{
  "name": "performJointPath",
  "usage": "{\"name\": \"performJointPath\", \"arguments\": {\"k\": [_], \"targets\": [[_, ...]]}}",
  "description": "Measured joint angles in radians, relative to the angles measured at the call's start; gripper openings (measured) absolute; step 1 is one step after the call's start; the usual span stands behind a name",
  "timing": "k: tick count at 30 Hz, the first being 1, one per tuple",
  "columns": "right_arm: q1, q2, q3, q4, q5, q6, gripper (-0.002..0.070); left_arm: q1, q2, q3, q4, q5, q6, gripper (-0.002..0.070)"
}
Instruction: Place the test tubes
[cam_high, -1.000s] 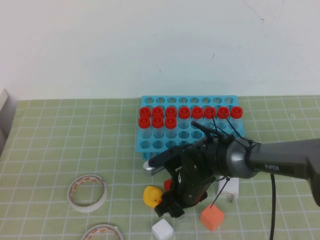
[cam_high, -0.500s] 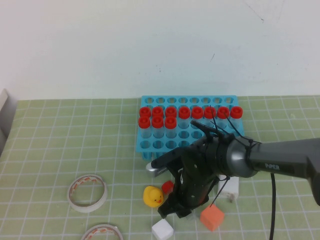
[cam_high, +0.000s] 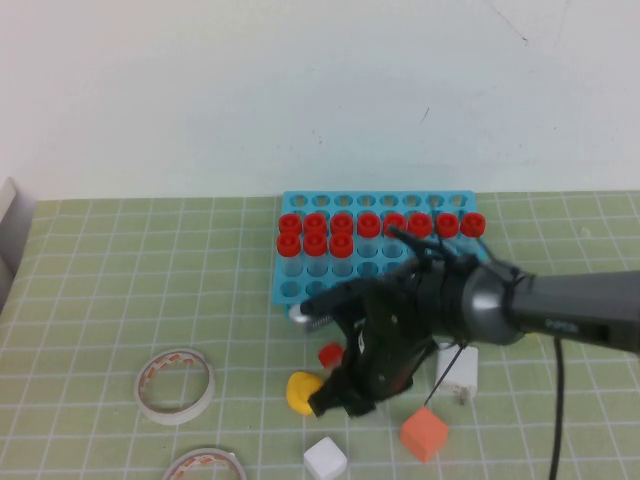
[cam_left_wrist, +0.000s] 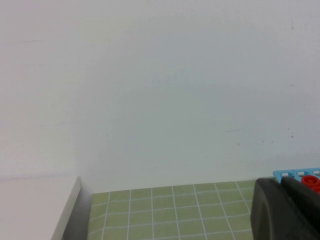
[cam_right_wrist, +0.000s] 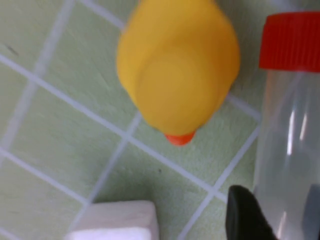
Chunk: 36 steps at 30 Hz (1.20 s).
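A clear test tube with a red cap (cam_high: 330, 354) hangs tilted just above the mat, in front of the blue rack (cam_high: 300, 290). My right gripper (cam_high: 347, 388) is shut on its body, and in the right wrist view the tube (cam_right_wrist: 290, 125) sits between the fingers (cam_right_wrist: 244, 216) of that gripper (cam_right_wrist: 282, 216). The rack holds a full row of red-capped tubes (cam_high: 381, 224) and three more (cam_high: 315, 243) in the row in front. My left gripper (cam_left_wrist: 285, 212) is shut and empty, far from the work, with a corner of the rack (cam_left_wrist: 295, 175) behind it.
A yellow rubber duck (cam_high: 302, 391) lies right beside the held tube. A white cube (cam_high: 325, 460), an orange cube (cam_high: 424, 432) and a white block (cam_high: 458, 375) lie close by. Two tape rolls (cam_high: 176, 384) (cam_high: 205, 465) lie at the front left.
My right gripper has closed on the tube and lifted it a little toward the rack; the red cap now sits higher, clear of the duck. The left arm has not moved.
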Motion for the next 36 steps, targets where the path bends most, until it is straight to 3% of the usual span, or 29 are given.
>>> {"name": "performJointPath", "arguments": {"k": [11,22,36], "targets": [[0.073,-0.308,0.0,-0.062,-0.158,0.004,0.0238,0.0,0.0,0.0,-0.014,-0.002,-0.006,-0.0001],[0.229,-0.492,0.181,-0.099,-0.626,0.032,0.0237,0.0,0.0,0.0,-0.018,-0.017,-0.015,-0.0001],[0.239,-0.799,0.318,-0.149,-0.775,-0.128,0.0237,0.0,0.0,0.0,-0.016,-0.006,-0.054,-0.0001]]}}
